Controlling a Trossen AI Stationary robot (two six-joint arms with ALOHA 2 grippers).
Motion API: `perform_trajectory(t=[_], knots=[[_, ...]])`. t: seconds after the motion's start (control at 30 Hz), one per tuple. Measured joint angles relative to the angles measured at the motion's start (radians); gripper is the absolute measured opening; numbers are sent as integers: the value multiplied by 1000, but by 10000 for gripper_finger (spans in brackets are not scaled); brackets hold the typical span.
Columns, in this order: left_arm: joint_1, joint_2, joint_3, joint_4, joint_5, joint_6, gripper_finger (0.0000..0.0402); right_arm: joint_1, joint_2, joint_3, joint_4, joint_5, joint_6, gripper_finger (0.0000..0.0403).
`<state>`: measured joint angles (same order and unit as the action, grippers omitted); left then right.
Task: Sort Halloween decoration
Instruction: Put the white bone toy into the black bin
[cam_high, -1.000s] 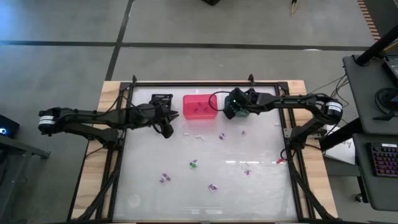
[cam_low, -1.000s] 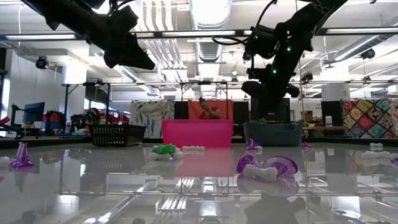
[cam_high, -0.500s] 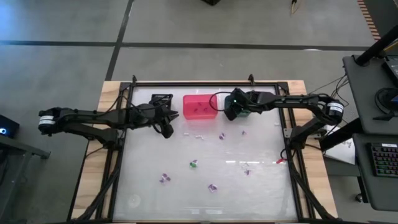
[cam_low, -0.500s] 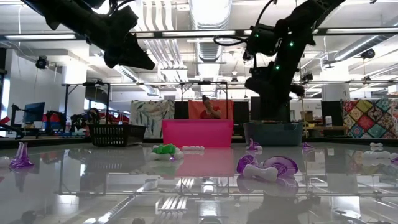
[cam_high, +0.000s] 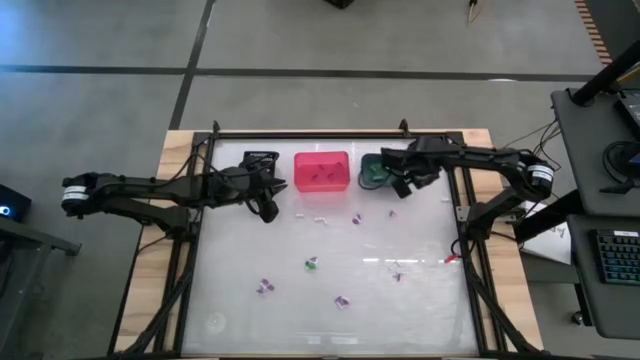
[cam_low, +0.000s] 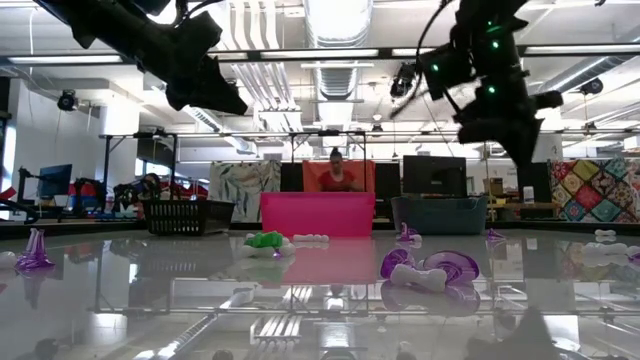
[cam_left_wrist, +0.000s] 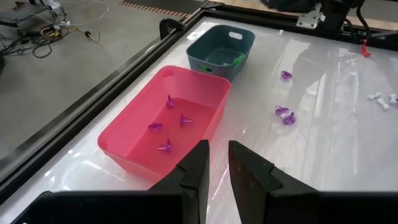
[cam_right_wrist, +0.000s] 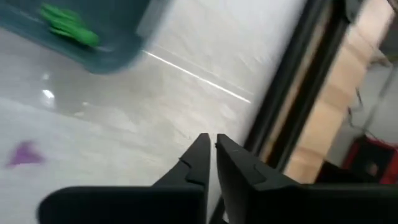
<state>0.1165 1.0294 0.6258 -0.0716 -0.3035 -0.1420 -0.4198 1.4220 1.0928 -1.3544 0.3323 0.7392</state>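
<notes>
The right gripper (cam_high: 405, 187), nearly closed and empty, hangs beside the teal bin (cam_high: 372, 170), which holds green trinkets (cam_right_wrist: 67, 26). Other decorations (cam_high: 312, 264) lie scattered on the table (cam_high: 420, 300). The left gripper (cam_high: 270, 212), slightly open and empty, waits near the pink bin (cam_high: 321, 171).

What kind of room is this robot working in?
Probably a robotics lab or open workshop. Bare ducts and strip lights run across the ceiling, a monitor stands on a desk at the back, and a keyboard sits on a stand beside the table.
</notes>
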Motion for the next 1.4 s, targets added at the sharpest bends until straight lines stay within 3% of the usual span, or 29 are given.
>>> perform_trajectory(t=[0.6, 0.8, 1.07, 1.4], knots=[[0, 0, 0, -5, 0, 8, 43, 0, 0, -325, 41, 43, 397, 9], [0, 0, 0, -4, 0, 5, 43, 0, -1, -390, 188, 70, 424, 9], [0, 0, 0, -5, 0, 3, 43, 0, -1, -460, 233, 103, 524, 9], [0, 0, 0, -5, 0, 3, 43, 1, -3, -543, 372, 100, 532, 9]])
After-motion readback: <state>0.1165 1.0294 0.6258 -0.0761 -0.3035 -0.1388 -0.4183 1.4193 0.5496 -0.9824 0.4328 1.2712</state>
